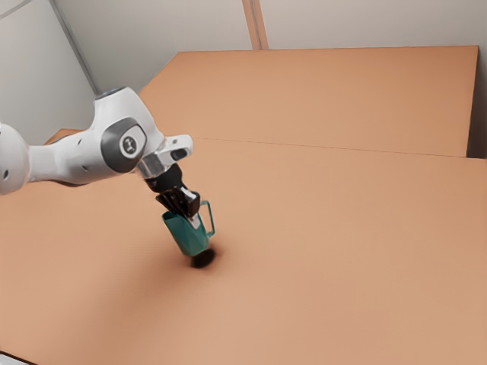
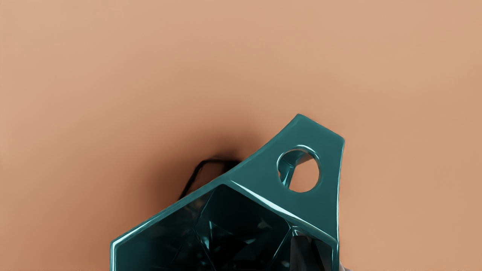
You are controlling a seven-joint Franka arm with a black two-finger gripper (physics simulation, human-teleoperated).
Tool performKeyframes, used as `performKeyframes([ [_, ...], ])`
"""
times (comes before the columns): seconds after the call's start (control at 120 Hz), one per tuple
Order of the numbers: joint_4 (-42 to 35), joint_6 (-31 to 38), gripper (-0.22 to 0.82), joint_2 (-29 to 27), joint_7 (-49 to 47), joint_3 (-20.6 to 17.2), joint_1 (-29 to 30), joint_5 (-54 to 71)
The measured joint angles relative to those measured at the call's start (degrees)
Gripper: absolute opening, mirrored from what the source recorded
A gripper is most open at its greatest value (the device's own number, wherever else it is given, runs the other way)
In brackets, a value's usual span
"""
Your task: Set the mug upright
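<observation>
**Orange-brown matte tabletop (image 1: 342, 258): grasp made, seating and release outstanding**

The tabletop lies nearest the exterior camera and is the largest item at the station. It is reached over from the exterior view's left by the white arm with grey joint covers (image 1: 67, 161).

The glossy teal faceted mug (image 1: 185, 234) is located below the hand. Its mouth is turned up toward the hand and its base toward the tabletop. A lean is shown in the exterior view, but that view is itself canted; the mug is judged near upright, and exact level cannot be confirmed.

The mug's wall is pinched by the black two-finger gripper (image 1: 192, 216), close to the handle: one dark finger (image 2: 302, 256) is set inside the mouth, the other outside.

The angular teal handle (image 2: 327, 150) is left free of the grip.

A small black shadow (image 1: 203, 259) is seen at the base. Slight clearance is judged likely; contact cannot be verified.

Status: grasping is complete, and righting is judged nearly complete. Outstanding: any residual lean to be corrected, the base to be seated flat, the fingers to be parted and the hand withdrawn straight up. Caution: the mug may be tipped if released above the surface.
</observation>
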Motion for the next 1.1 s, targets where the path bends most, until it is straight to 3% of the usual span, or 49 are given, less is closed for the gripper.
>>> performKeyframes([
  [0.258, -0.2, -0.9, -0.18, 0.0, -5.3, 0.0, 0.4, 10.0],
  [0.617, -4.6, 5.0, -0.17, -1.3, -12.5, 0.0, -2.3, 20.0],
  [0.95, -4.8, 7.7, -0.18, 0.0, -18.2, -0.1, -1.7, 22.2],
  [1.1, -5.0, 7.6, 0.14, -0.3, -19.7, -0.1, -1.7, 22.2],
])
